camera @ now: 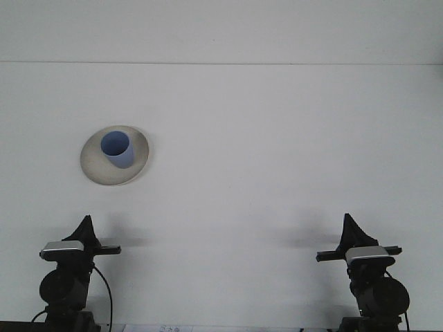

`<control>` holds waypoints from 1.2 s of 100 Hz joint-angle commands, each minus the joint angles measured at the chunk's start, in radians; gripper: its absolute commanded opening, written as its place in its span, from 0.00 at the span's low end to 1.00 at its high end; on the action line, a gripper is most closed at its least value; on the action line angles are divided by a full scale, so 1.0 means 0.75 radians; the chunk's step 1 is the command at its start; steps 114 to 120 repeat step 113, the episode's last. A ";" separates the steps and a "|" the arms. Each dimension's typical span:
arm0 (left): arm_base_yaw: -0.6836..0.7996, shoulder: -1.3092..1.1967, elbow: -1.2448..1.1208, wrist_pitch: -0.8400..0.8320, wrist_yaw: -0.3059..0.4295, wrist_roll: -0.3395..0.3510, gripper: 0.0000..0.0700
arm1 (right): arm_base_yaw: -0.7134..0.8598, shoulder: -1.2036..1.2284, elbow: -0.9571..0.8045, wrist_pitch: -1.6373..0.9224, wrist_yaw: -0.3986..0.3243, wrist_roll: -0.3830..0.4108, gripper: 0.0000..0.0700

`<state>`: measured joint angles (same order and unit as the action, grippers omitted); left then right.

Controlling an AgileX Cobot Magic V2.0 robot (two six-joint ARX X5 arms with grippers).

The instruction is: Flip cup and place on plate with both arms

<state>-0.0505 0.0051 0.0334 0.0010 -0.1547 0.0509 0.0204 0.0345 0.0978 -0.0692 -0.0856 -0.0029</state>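
A blue cup (117, 149) stands upright, mouth up, on a cream plate (95, 168) at the left of the white table. My left gripper (86, 225) rests low at the front left, well in front of the plate, and nothing is in it. My right gripper (349, 225) is moving low at the front right, far from the cup, and also holds nothing. Each gripper shows as a single dark pointed shape above its wrist.
The white table (277, 152) stretches to a far edge line near the top of the view. Cables hang beside the left arm's base (66, 297).
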 commanded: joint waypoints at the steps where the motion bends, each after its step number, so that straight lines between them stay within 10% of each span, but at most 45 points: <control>1: 0.000 -0.003 -0.026 0.022 -0.003 -0.005 0.02 | -0.021 -0.032 -0.039 0.027 -0.004 0.018 0.01; 120: 0.000 -0.003 -0.025 0.023 -0.003 -0.005 0.02 | -0.053 -0.044 -0.113 -0.046 0.000 0.069 0.01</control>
